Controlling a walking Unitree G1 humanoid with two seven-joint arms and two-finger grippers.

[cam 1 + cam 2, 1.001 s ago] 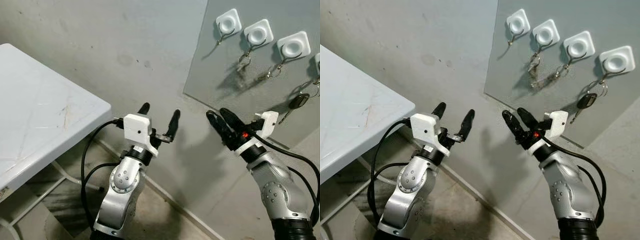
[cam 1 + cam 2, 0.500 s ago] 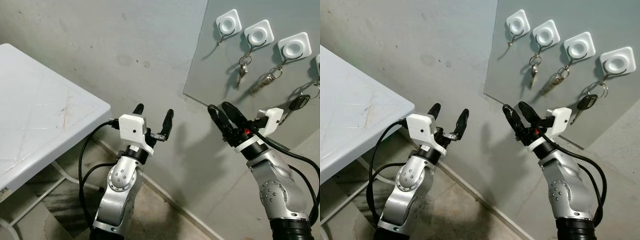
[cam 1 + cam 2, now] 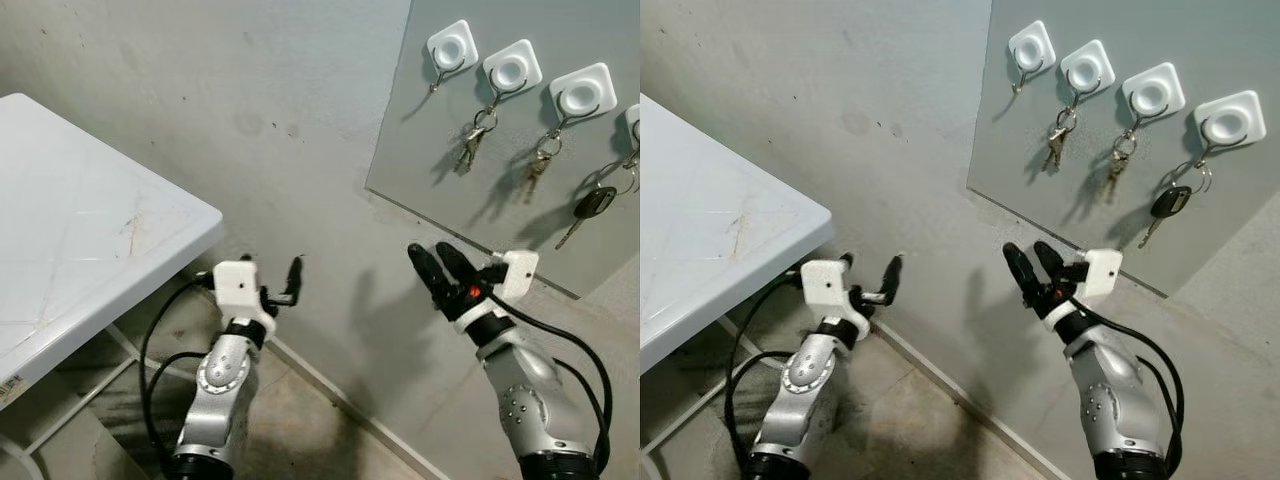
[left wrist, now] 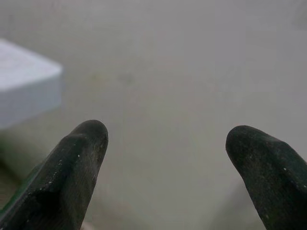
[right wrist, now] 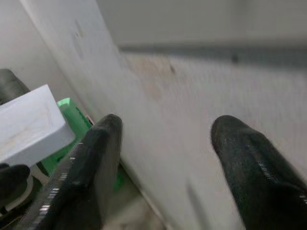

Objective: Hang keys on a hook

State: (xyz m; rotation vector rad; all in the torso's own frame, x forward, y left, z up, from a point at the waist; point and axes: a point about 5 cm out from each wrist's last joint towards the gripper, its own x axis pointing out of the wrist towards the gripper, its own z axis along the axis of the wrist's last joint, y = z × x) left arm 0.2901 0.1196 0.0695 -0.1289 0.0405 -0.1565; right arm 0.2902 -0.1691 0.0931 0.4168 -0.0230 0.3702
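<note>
Right gripper (image 3: 436,264) points up at the wall just below the lower edge of the grey panel (image 3: 520,160), its two black fingers (image 5: 91,167) parted and holding nothing. Left gripper (image 3: 270,285) is raised beside the near corner of the white table (image 3: 90,230), its fingers (image 4: 72,167) also spread apart and empty, aimed at bare wall.

Keys hang on the panel's row of four square white hooks (image 3: 1088,66), which runs along the panel's upper part. One small bunch of metal keys (image 3: 1054,140) dangles by its ring from the second hook counted from the panel's left edge. A second small bunch (image 3: 1118,162) hangs from the third hook (image 3: 1152,90). A key with a black head (image 3: 1164,204) hangs on a ring from the fourth hook (image 3: 1228,118), nearest the panel's right edge. The first hook (image 3: 1032,48), by the left edge, carries no keys. Each bunch throws a shadow on the panel.

The panel leans flat against a rough, stained grey wall (image 3: 250,110). Below, a pale skirting strip meets a concrete floor (image 3: 300,420), and the table's thin metal frame (image 3: 60,415) shows under its top
</note>
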